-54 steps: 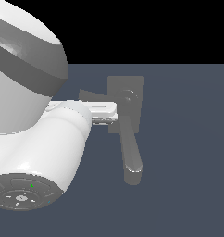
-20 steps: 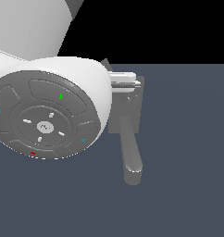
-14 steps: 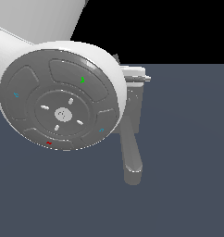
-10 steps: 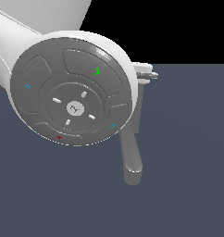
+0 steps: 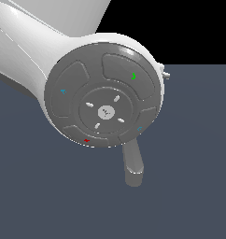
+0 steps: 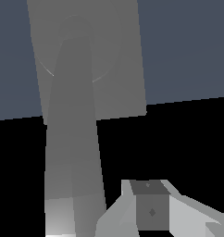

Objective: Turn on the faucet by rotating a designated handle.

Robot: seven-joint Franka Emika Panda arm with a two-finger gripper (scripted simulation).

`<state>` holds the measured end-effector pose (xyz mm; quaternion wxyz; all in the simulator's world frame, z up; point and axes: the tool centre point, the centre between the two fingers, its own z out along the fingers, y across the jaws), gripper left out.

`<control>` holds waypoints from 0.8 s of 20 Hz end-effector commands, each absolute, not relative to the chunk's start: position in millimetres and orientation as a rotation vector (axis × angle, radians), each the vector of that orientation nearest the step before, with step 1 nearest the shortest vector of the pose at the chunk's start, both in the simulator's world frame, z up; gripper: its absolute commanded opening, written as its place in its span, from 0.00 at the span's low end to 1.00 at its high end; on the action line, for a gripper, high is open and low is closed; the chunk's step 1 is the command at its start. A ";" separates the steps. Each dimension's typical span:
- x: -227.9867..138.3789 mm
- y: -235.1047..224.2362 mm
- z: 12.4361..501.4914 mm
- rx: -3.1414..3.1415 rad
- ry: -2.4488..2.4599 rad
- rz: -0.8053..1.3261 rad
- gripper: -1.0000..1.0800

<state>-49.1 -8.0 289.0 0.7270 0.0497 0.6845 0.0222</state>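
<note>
Dark slate floor, black backdrop, arm perhaps hiding faucet

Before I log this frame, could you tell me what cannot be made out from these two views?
- Handle: partly hidden in the exterior view behind the arm's round joint cap; visible in the wrist view.
- Faucet hub and base plate: covered in the exterior view; only the handle's lower end shows.
- Gripper: cut off by the wrist view's edge, so open or shut cannot be told.
- Contact with the handle: not visible.

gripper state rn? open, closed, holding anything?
Gripper: cannot tell. Only part of it shows in the wrist view, and the arm hides it in the exterior view.
</note>
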 end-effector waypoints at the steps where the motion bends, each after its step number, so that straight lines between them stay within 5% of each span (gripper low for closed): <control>1: -47.0 -15.3 291.2 0.054 1.549 0.030 0.00; 16: -44.7 -57.9 304.4 0.016 1.570 0.016 0.00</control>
